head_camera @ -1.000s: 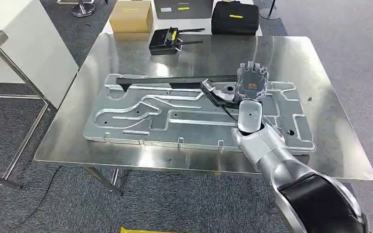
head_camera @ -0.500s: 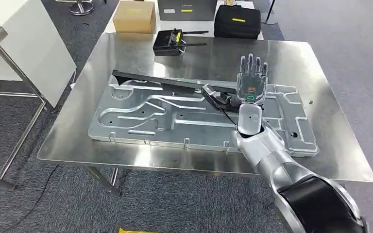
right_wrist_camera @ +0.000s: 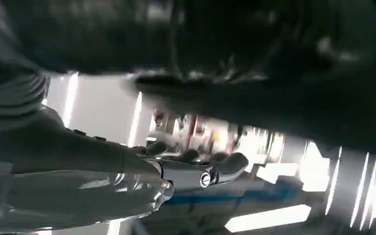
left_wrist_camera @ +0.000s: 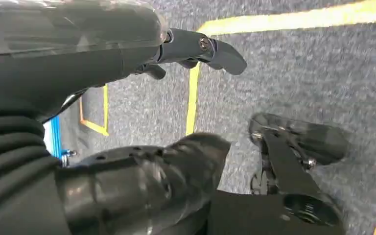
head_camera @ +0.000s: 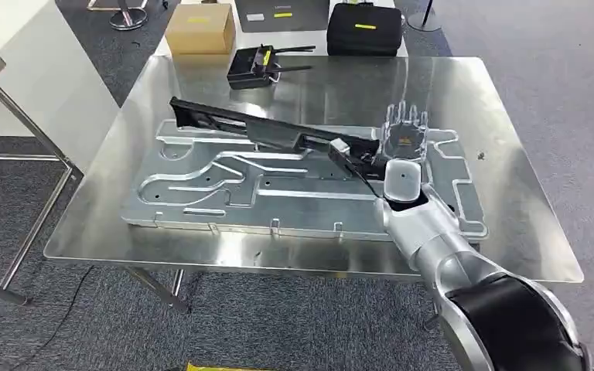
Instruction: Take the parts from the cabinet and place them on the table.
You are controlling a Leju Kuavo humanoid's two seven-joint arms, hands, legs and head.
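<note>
Head view, part: long black part (head_camera: 271,133) tilted up slantwise over stamped metal panel (head_camera: 201,182) on steel table (head_camera: 503,154); far end toward 10 o'clock, near end just beside the hand at its 9 o'clock.
Head view, right hand: right hand (head_camera: 404,137) upright over the panel's 2 o'clock corner, fingers straight and spread, nothing between them; thumb side close to the part's near end, contact too small to tell.
Head view, surroundings: cardboard box (head_camera: 199,31) and black case beyond the table's 12 o'clock edge, black device with antennas on the table near that edge.
Left wrist view, left hand: left hand (left_wrist_camera: 78,83) hanging over grey carpet with yellow lines, fingers (left_wrist_camera: 215,49) stretched out, holding nothing.
Right wrist view, right hand: right hand (right_wrist_camera: 127,186) with fingers extended and apart, empty; dark blurred mass, likely the black part (right_wrist_camera: 254,98), close beside it, the brightly lit room behind.
Handling, judged: stiff, long, probably moderately light; prone to swing and tip if gripped at one end, and to slide on the smooth metal.
Grip, judged: best near the thicker middle section for balance.
Progress, judged: part not yet set down flat, placing step still under way.
</note>
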